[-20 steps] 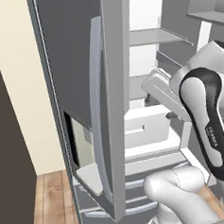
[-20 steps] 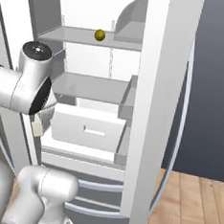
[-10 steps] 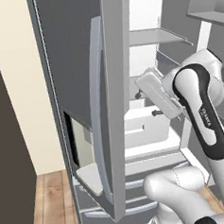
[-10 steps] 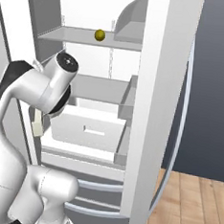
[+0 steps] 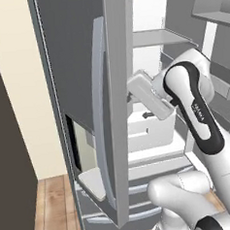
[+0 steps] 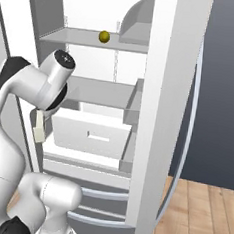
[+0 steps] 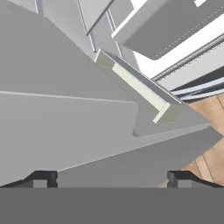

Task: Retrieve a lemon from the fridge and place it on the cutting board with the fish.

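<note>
On fridge (image 6: 159, 117) shelf, lemon (image 6: 104, 36)

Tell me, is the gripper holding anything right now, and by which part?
Nothing is held. The gripper is open with empty space between its fingertips, and the lemon sits on the upper shelf of the fridge.
</note>
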Robot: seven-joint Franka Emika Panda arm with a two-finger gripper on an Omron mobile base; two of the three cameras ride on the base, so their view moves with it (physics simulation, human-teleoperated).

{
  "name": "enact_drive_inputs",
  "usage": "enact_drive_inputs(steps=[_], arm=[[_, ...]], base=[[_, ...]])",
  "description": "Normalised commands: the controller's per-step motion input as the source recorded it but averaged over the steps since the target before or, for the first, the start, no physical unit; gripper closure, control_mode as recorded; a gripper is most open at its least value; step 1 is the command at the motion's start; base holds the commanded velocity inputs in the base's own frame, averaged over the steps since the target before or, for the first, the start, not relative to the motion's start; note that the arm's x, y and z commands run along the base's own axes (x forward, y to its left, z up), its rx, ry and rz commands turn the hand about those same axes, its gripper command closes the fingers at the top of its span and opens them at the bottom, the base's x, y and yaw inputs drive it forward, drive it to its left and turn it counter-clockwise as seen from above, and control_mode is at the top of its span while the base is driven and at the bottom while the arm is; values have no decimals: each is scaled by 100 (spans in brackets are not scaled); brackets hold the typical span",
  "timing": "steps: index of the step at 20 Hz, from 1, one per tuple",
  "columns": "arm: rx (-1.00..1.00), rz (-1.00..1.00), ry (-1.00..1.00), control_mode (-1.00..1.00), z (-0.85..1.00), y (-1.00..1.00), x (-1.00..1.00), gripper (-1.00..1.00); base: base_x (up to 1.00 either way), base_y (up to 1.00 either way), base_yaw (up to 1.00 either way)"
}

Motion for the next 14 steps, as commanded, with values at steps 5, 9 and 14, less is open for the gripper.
enact_drive_inputs(steps=[5, 9, 14], arm=[[0, 5, -1, -100, 0, 23, 0, -100], [0, 3, -2, -100, -1, 25, 4, -100], [0, 0, -2, -100, -4, 38, 8, -100]], base=[[0, 0, 0], [0, 0, 0], [0, 0, 0]])
